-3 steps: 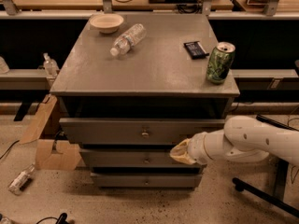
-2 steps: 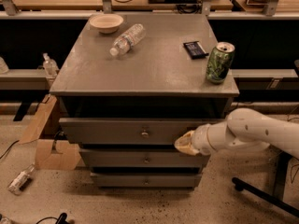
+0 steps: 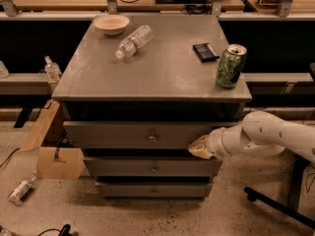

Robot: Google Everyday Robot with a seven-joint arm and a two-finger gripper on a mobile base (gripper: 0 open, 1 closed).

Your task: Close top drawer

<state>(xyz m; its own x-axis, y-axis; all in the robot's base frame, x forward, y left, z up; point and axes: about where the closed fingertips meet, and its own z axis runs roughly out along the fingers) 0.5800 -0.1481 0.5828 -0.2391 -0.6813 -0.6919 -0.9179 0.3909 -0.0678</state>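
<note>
Top drawer point(image 3: 133, 134), part open; claw point(image 3: 199, 147) at its right end, opening not discernible: off-centre push may skew and jam it.

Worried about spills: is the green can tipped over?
No, the green can stands upright on the cabinet top; the pincer is at the right end of the top drawer.

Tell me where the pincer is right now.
In the camera view, the pincer is right of centre, at the right end of the top drawer, right of its small knob and below the green can.
</note>
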